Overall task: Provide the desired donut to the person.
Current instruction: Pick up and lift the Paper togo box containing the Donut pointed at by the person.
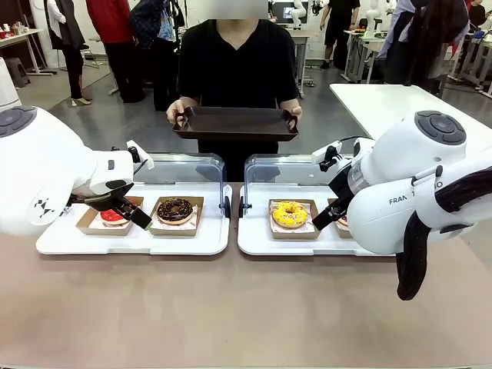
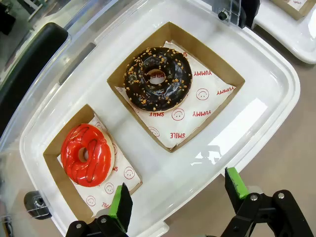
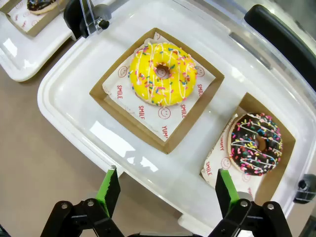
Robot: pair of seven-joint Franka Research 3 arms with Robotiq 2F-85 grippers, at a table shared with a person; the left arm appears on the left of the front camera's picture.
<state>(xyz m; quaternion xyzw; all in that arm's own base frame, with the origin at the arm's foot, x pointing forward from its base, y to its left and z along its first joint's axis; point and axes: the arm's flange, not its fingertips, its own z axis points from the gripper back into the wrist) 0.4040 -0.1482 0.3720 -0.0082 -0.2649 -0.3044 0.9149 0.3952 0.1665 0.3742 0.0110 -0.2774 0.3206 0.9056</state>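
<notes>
Near side of the table (image 1: pixel 231 307) is bare, so we've got a free approach from the front. The left white tray (image 1: pixel 61 244) and right white tray (image 1: pixel 257 244) are open on top. Their clear lids (image 1: pixel 188 167) stand up along the far edges and wall off the straight line to the brown tray (image 1: pixel 235 123) that the person (image 1: pixel 238 69) holds; only the space above them is free. Black lid hinges (image 1: pixel 226 206) sit in the narrow gap between the trays. The cardboard boxes (image 2: pixel 210 56) have low walls, open from above. Left gripper (image 2: pixel 177 190) and right gripper (image 3: pixel 167 181) hang over the near rims, jaws wide. The right arm (image 1: pixel 415 200) blocks that tray's outer end.
</notes>
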